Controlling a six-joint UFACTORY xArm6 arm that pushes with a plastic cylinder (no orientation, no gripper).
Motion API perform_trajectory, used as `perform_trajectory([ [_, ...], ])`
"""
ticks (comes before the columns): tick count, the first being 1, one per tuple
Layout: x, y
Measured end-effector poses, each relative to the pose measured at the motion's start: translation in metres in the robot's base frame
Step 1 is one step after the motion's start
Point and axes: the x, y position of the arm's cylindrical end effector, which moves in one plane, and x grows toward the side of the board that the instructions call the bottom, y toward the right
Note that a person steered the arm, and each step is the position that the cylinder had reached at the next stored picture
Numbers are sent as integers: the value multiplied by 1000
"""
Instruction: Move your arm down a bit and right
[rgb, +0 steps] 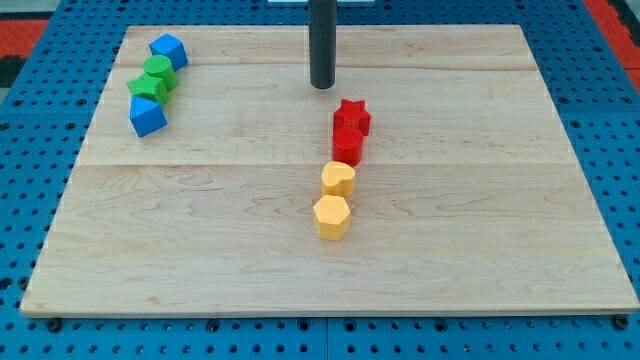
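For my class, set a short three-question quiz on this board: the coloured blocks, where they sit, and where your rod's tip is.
1. True or false: my tip touches the red star.
2. Which block lies nearest the view's bottom? A) blue cube B) yellow hexagon C) red cylinder
3. Fill in: the two green blocks sit between two ____ blocks, at the view's top left.

Key
1. False: my tip stands apart, above and left of the star in the view.
2. B: it sits below the yellow heart.
3. Blue: the other blue block is topmost.
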Motion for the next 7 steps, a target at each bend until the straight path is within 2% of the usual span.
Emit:
perform_trajectory([
  [7,4,7],
])
